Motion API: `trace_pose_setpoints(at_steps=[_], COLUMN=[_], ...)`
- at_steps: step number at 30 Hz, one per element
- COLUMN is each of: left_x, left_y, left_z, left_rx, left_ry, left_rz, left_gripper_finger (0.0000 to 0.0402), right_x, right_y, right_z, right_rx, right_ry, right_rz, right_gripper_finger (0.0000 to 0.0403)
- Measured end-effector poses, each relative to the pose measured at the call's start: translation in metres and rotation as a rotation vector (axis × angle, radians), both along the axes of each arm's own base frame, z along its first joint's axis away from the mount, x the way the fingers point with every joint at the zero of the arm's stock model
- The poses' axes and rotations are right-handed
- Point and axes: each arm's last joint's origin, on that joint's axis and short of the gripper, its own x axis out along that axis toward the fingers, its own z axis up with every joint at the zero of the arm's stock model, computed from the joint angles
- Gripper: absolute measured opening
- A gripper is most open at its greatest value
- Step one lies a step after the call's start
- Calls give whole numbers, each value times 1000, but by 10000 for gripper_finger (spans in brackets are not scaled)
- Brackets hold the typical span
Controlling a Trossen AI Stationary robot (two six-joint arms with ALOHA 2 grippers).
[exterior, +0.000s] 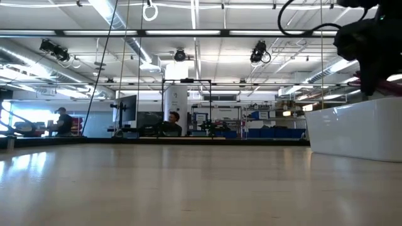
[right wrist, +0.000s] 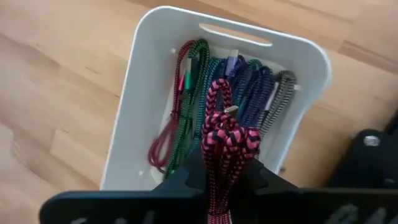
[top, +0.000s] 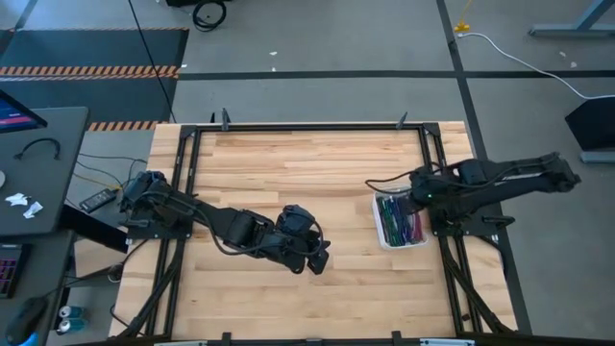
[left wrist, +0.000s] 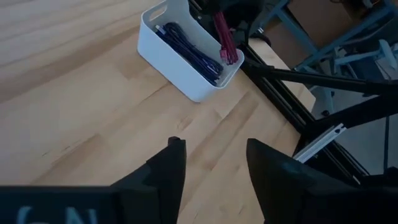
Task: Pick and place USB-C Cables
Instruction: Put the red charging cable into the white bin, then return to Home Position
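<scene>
A white bin [top: 399,219] stands on the right of the table and holds several folded cable bundles [right wrist: 205,93]: maroon, green, teal, purple, blue and grey. My right gripper [right wrist: 224,168] hovers over the bin's far end [top: 415,187], shut on a magenta-and-black braided cable [right wrist: 225,140]. My left gripper [left wrist: 211,162] is open over bare wood near the table's middle [top: 317,258], well left of the bin [left wrist: 186,53], and holds nothing. In the low view the bin [exterior: 358,129] shows at the right, with the right arm [exterior: 370,37] above it. My right gripper pinches the magenta-and-black bundle between its two fingers, which lie across several strands [right wrist: 227,149]. They come from above, pointing down at the bin. The looped end with a connector [right wrist: 229,112] sticks out past the fingertips and hangs over the bin [left wrist: 225,37]. Whether it touches the cables below I cannot tell.
Black frame rails [top: 437,183] run along the table's right side just beyond the bin, and matching rails [top: 183,183] run along the left. Bare wood [top: 307,168] lies between the two arms. Beyond the table, a side desk [top: 38,163] stands to the left.
</scene>
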Motion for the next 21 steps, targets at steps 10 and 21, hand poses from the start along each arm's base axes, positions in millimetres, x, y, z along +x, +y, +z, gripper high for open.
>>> trace_pose_setpoints(at_steps=[10, 21], left_x=[0, -4], left_y=[-1, -4], left_z=[1, 10], left_rx=[-10, -43], left_ry=[-8, -57], left_rz=[3, -9], left_gripper_finger=[173, 173], right_x=[14, 10], right_y=[-7, -10], right_z=[-32, -23], right_rx=[19, -24], right_ry=[76, 24], right_rz=[-56, -49], right_gripper_finger=[36, 143])
